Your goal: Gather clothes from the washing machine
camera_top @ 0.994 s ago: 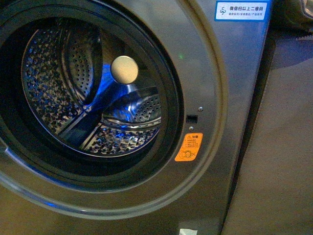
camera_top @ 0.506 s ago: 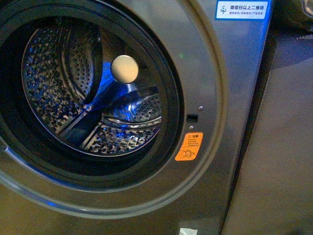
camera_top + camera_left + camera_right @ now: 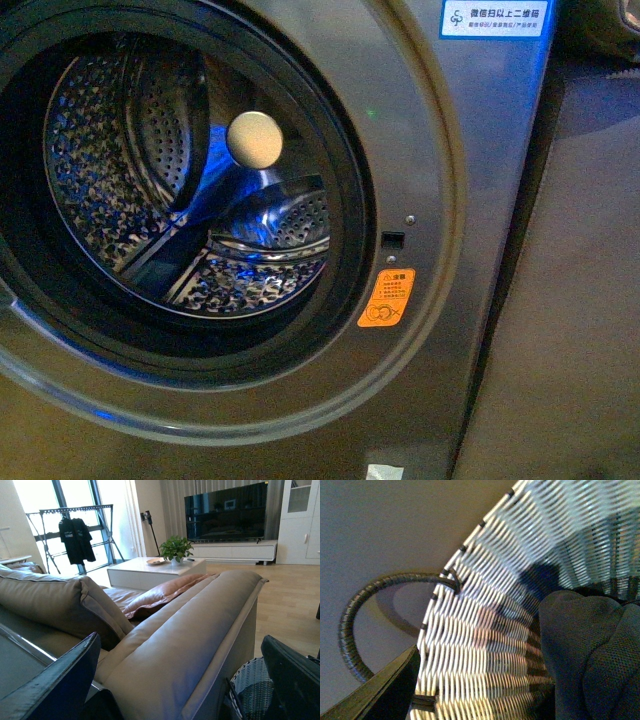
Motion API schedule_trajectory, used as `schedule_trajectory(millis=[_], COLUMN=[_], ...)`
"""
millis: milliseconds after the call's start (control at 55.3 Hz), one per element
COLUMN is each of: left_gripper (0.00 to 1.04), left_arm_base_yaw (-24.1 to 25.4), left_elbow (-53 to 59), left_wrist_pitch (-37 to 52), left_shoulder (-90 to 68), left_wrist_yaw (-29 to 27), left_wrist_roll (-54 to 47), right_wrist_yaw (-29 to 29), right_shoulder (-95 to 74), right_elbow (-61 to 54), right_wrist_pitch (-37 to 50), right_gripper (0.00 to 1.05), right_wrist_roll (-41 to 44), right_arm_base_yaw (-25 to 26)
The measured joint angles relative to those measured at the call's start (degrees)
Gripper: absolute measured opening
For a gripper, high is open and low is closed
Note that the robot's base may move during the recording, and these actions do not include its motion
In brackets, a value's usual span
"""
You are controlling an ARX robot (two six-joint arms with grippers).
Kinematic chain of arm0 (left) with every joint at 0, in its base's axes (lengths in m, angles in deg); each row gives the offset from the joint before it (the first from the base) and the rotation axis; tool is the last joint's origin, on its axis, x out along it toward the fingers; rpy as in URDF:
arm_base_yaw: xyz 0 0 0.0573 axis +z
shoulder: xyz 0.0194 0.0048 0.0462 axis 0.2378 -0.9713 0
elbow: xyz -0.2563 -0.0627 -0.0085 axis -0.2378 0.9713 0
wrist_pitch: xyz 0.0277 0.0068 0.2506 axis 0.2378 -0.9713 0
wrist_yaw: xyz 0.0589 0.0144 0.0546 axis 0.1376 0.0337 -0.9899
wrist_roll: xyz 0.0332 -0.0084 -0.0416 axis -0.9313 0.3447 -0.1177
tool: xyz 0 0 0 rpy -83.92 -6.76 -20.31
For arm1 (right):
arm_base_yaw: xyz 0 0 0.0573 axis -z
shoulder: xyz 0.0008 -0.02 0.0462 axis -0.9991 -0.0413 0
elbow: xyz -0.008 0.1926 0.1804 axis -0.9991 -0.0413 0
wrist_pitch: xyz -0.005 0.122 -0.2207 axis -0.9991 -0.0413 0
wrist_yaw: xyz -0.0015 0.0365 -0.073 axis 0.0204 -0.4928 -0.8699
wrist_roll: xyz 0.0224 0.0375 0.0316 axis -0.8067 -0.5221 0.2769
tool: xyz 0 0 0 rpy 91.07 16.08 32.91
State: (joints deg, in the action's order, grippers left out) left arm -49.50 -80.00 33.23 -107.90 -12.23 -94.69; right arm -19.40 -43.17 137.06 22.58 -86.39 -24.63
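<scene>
Looking at the front view, the grey metallic front-loading washing machine (image 3: 440, 150) fills the frame. Its round black-rimmed opening (image 3: 350, 200) sits left, showing the bare perforated steel drum (image 3: 100, 170) lit blue. A cream round disc (image 3: 254, 139) is at the drum's back. Right of the rim are a small black latch slot (image 3: 393, 240), the orange sticker (image 3: 387, 298) below it and the blue-white label (image 3: 495, 18) at the top. A dark flat panel (image 3: 570, 300) stands hard right.

Left wrist view: the left gripper (image 3: 180, 640) is spread wide with nothing between its black fingers (image 3: 60, 680). A beige leather sofa (image 3: 190, 630) blocks most of the view. Beyond it are a drying rack with a black T-shirt (image 3: 76, 540), a white coffee table (image 3: 150, 570), a potted green plant (image 3: 175, 549) and a black TV (image 3: 225, 512). A woven basket rim (image 3: 250, 685) is beside the sofa.

Right wrist view: for the right gripper (image 3: 497, 652) only one dark finger (image 3: 385, 692) shows, so can't tell its state. The white-and-dark woven basket (image 3: 485, 625) has a loop handle (image 3: 350, 625). The dark navy soft clothes (image 3: 590, 650) lie bunched against the weave.
</scene>
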Motion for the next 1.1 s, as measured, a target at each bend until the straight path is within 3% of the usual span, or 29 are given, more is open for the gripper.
schedule_trajectory(millis=[72, 199, 289, 470, 579, 669, 868, 994, 1103], left_gripper=[0.98, 0.98, 0.98, 0.98, 0.98, 0.98, 0.98, 0.98, 0.98], left_arm_base_yaw=[0.0, 0.0, 0.0, 0.0, 0.0, 0.0, 0.0, 0.0, 0.0], left_elbow=[0.0, 0.0, 0.0, -0.1, -0.1, -0.1, -0.1, -0.1, -0.1], left_wrist_pitch=[0.0, 0.0, 0.0, 0.0, 0.0, 0.0, 0.0, 0.0, 0.0], left_shoulder=[0.0, 0.0, 0.0, 0.0, 0.0, 0.0, 0.0, 0.0, 0.0], left_wrist_yaw=[0.0, 0.0, 0.0, 0.0, 0.0, 0.0, 0.0, 0.0, 0.0], left_wrist_roll=[0.0, 0.0, 0.0, 0.0, 0.0, 0.0, 0.0, 0.0, 0.0], right_wrist_yaw=[-1.5, -11.2, -17.1, -12.7, -7.1, -1.9, 7.5, 9.2, 7.0], right_shoulder=[1.2, 1.2, 0.4, 0.2, 2.8, 7.4, 20.7, 27.2, 32.5], right_elbow=[1.9, 4.6, 3.5, 1.9, 1.8, 1.6, -0.6, -4.6, -9.6], right_wrist_pitch=[-3.4, -13.1, -11.0, -5.7, -4.7, -0.9, 7.1, 12.5, 20.9], right_gripper=[0.97, 0.97, 0.97, 0.97, 0.97, 0.97, 0.97, 0.97, 0.97], right_wrist_roll=[0.9, 7.3, 15.7, 48.8, 56.1, 54.9, 39.9, 29.6, 19.3], right_arm_base_yaw=[-0.8, -3.1, -4.4, -3.7, -2.3, -1.9, -2.7, -4.7, -8.8])
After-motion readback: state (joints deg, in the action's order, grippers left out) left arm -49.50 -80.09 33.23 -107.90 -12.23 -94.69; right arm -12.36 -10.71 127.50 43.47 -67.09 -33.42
